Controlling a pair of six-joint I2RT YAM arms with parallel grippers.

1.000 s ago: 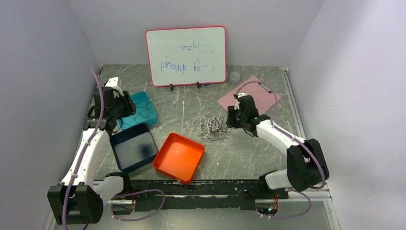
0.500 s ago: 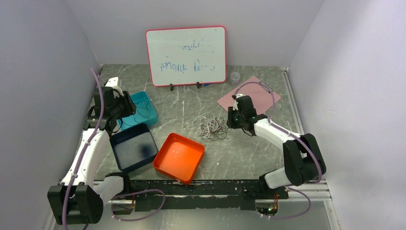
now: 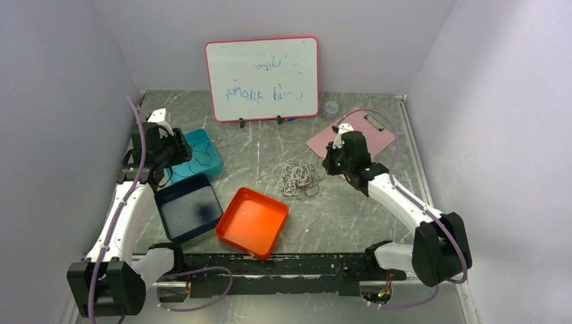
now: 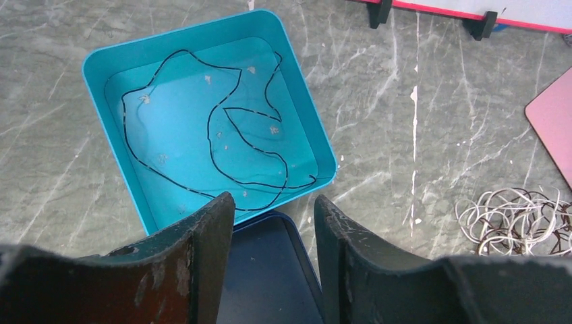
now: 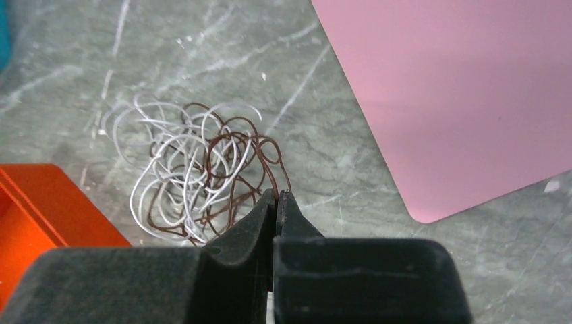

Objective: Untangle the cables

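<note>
A tangle of thin white and brown cables (image 3: 297, 179) lies on the marble table in the middle; in the right wrist view the cables (image 5: 195, 169) sit just beyond my fingertips. My right gripper (image 3: 328, 164) (image 5: 276, 196) is shut at the tangle's right edge, with a brown cable loop running into its closed tips. One black cable (image 4: 210, 125) lies loose inside the teal tray (image 4: 94, 61). My left gripper (image 3: 182, 145) (image 4: 273, 199) hovers open above the seam between the teal tray and the navy tray (image 4: 270, 270), with nothing between its fingers.
An orange tray (image 3: 253, 221) sits near the front, left of the tangle. A pink sheet (image 3: 351, 135) lies behind the right arm, with a small clear cup (image 3: 330, 108) beyond it. A whiteboard (image 3: 263, 77) stands at the back.
My right gripper has shut at the edge of the tangle, and it has risen slightly. The left arm has not moved.
</note>
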